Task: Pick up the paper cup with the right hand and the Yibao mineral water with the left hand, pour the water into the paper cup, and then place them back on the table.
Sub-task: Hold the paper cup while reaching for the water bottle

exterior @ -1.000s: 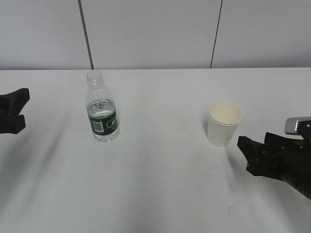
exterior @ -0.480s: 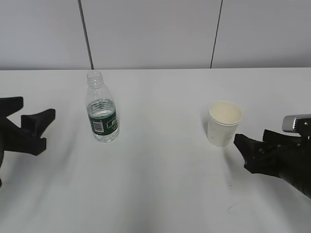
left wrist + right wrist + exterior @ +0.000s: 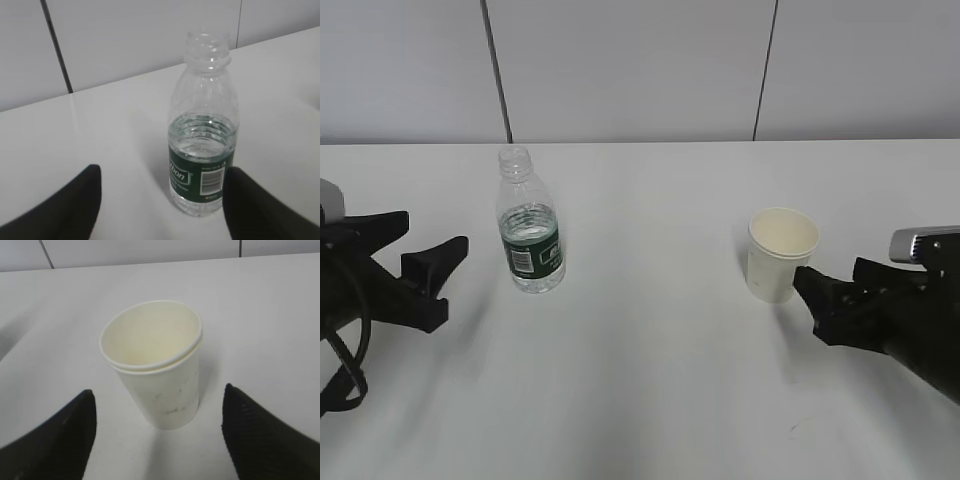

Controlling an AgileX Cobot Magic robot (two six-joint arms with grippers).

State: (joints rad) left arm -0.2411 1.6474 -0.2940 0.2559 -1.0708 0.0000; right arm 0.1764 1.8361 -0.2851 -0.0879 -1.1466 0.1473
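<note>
- Progress: approach stage only; nothing lifted, nothing poured; grasping, pouring and setting down all outstanding.
- Paper cup (image 3: 782,254): upright on the table (image 3: 650,380), right of centre, apparently empty.
- Yibao mineral water (image 3: 529,222): upright, uncapped, left of centre, partly filled.
- Right hand (image 3: 828,308): spread wide, just beside cup, framing it in wrist view, holding nothing.
- Left hand (image 3: 425,267): spread, near bottle, not touching, empty.
</note>
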